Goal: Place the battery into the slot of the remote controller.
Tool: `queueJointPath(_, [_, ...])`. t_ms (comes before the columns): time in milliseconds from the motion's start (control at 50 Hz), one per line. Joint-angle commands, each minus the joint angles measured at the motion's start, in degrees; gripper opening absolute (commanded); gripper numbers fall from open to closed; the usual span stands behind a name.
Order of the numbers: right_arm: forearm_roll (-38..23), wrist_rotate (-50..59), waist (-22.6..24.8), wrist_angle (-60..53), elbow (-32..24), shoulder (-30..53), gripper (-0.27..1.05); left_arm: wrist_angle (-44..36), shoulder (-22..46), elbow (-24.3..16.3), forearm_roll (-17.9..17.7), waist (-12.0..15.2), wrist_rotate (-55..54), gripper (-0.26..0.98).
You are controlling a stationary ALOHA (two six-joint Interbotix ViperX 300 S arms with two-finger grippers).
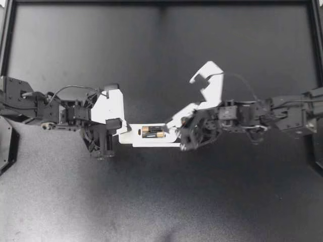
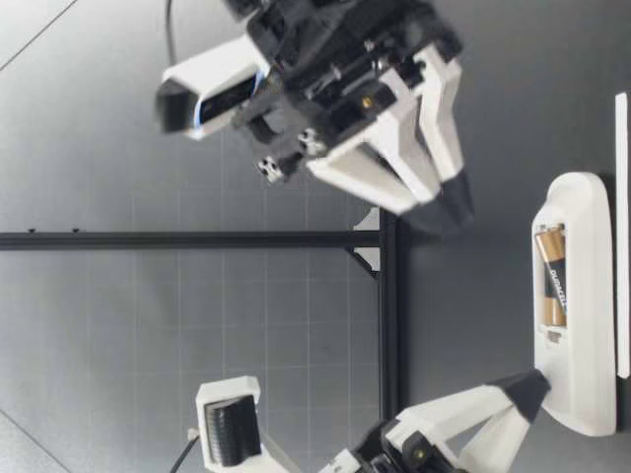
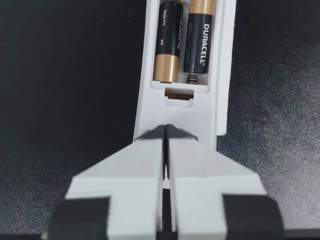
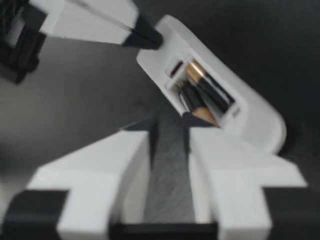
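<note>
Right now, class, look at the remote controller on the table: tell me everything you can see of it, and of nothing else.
The remote controller is a slim white body, plastic by its look, with rounded ends, lying flat on the dark table, back upward. Its battery compartment stands open, no cover on it, and two black-and-copper batteries lie side by side in it, turned opposite ways, a spring at one end. My left gripper, fingers together, rests its tips on one end.
</note>
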Motion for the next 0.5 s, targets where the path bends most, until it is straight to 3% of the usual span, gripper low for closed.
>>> queueJointPath(0, [-0.4,6.3,0.3,-0.2,0.5,-2.5,0.2,0.3,-0.7,-0.2,0.0,0.2,-0.1,-0.16])
queueJointPath(260, [-0.4,16.3,0.3,0.0,1.4,-1.7,-0.09,0.1,-0.2,-0.4,0.0,0.2,-0.1,-0.16])
queueJointPath(480, [-0.2,17.0,0.3,3.7,-1.8,1.1,-0.14,0.1,0.1,-0.4,0.0,0.1,-0.1,-0.16])
